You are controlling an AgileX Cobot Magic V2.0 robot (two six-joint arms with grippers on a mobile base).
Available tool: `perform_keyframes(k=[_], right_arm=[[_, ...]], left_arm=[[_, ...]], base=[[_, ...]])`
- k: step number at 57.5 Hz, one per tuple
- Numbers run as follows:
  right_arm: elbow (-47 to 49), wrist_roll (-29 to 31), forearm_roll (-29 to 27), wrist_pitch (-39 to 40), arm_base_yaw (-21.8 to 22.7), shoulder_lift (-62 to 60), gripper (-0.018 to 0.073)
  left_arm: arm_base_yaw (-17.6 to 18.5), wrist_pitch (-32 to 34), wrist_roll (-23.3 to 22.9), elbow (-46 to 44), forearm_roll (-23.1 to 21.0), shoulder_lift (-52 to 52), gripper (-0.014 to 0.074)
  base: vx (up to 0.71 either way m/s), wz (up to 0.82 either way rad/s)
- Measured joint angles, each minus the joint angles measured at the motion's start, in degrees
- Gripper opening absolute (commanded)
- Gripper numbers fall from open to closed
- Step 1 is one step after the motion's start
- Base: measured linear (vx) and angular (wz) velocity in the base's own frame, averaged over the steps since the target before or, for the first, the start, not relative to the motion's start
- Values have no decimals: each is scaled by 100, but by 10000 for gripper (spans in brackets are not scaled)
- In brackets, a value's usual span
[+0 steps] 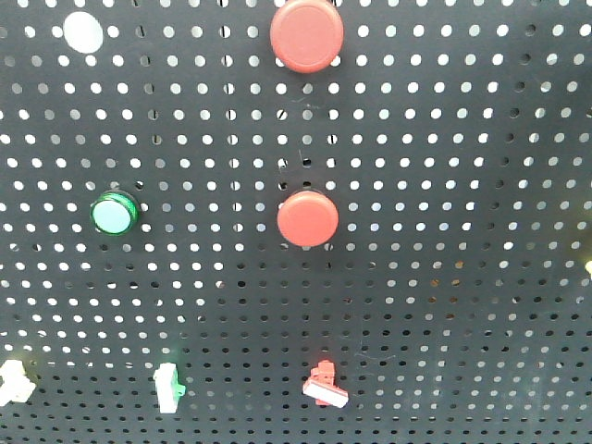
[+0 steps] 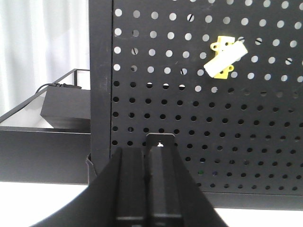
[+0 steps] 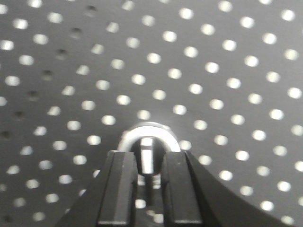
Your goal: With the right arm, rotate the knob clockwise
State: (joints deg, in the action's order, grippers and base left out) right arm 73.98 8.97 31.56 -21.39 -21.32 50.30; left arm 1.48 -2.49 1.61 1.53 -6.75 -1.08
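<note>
In the right wrist view the knob (image 3: 147,150) is a black handle with a white stripe inside a silver ring (image 3: 150,128), mounted on the black perforated board (image 3: 213,85). My right gripper (image 3: 148,158) has one finger on each side of the handle, and the jaws look closed against it. The white stripe stands about upright. My left gripper (image 2: 146,147) is shut and empty, held low in front of the board's left edge. Neither gripper nor the knob shows in the front view.
The front view shows two red round buttons (image 1: 306,34) (image 1: 307,218), a green button (image 1: 114,215), a white cap (image 1: 83,31) and small white and red clips (image 1: 326,386) on the board. A yellow clip (image 2: 222,56) and a black box (image 2: 66,106) show in the left wrist view.
</note>
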Motion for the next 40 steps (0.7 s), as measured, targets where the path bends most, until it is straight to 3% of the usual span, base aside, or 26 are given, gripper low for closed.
perform_keyframes(k=[21,37,40], right_arm=[[0,-232,196,12,0,147,225],[7,-498,208,-48,0,152,-10],[7,-652,208,-69,0,152,-15]], left_arm=[[0,0,0,0,0,0,-6],[0,0,0,0,0,0,-6],[0,0,0,0,0,0,-6]], base=[[0,0],[0,0],[0,0]])
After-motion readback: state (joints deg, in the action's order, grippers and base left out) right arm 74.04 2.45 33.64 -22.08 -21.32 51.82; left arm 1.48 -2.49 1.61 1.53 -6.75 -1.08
